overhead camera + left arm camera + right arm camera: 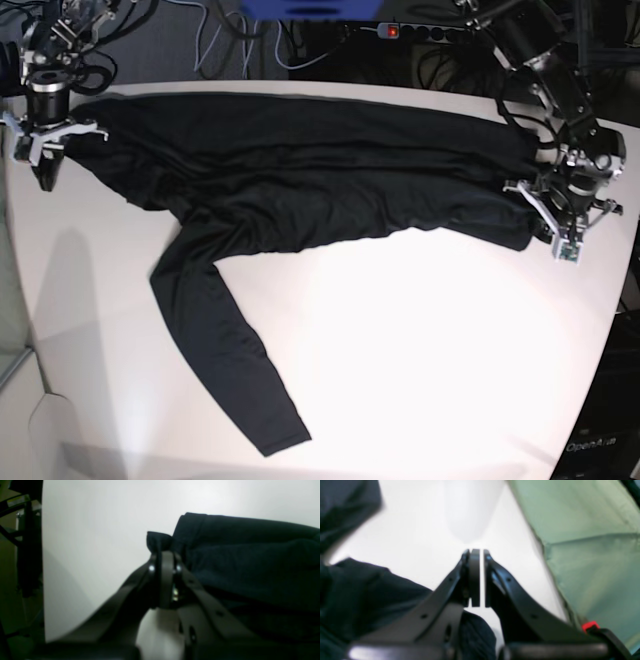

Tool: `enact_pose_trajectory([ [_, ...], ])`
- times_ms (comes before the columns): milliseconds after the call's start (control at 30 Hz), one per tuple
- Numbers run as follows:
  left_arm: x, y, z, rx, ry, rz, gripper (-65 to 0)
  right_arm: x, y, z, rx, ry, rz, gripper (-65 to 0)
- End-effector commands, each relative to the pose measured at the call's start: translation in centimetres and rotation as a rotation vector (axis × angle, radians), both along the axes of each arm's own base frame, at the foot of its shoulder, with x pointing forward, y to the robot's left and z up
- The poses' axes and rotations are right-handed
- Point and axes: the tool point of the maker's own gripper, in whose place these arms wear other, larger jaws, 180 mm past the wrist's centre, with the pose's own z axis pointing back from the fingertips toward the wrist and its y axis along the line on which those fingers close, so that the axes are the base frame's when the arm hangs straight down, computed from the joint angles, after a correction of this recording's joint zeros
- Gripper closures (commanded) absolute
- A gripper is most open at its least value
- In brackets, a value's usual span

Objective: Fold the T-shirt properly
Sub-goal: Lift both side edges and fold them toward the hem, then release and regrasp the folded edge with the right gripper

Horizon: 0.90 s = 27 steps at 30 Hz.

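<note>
White table point(420, 350); power strip point(410, 32)

T-shirt point(300, 180): plain black, no print, matte. Counter point(420, 350): white, glare-bright at centre. Left end effector point(163, 555): dark grey-black fingers. Right end effector point(477, 555): black fingers, grey pads. Pale green sheet point(590, 542) at right of right wrist view. Small red piece point(588, 625) beside it. Blue patch point(310, 8) at far edge.

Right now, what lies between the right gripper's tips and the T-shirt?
Bare white table, in the right wrist view: the right gripper is shut on nothing, the T-shirt beside it.
</note>
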Motion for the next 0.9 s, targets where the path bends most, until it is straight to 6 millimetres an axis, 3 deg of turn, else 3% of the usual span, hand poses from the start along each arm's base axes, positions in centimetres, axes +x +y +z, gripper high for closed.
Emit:
enact_pose_trajectory([
  [0, 0.6, -0.1, 1.0, 0.000, -0.043, -0.001, 0.0, -0.1, -0.1, 1.3, -0.018, -0.058, -0.001, 0.0],
  [333, 0.5, -0.3, 0.7, -0.006, -0.036, -0.002, 0.0, 0.2, 0.8, 1.8, -0.014, -0.107, 0.014, 0.0],
  [533, 0.2, -0.3, 0.5, -0.007, -0.033, -0.004, 0.0, 2.5, 2.7, -2.3, 0.006, 0.084, 0.060, 0.0],
  [633, 0.2, -0.3, 0.5, -0.007, -0.033, -0.004, 0.0, 4.1, 2.7, -2.8, 0.030, 0.129, 0.046, -0.2],
  [733, 0.2, -0.3, 0.5, -0.007, -0.033, -0.004, 0.0, 5.6, 2.4, -3.2, 0.011, 0.201, 0.037, -5.1],
  [867, 0.2, -0.3, 0.5, -0.007, -0.033, -0.004, 0.0, 7.1, 2.1, -3.1, -0.018, 0.254, 0.031, -18.7],
])
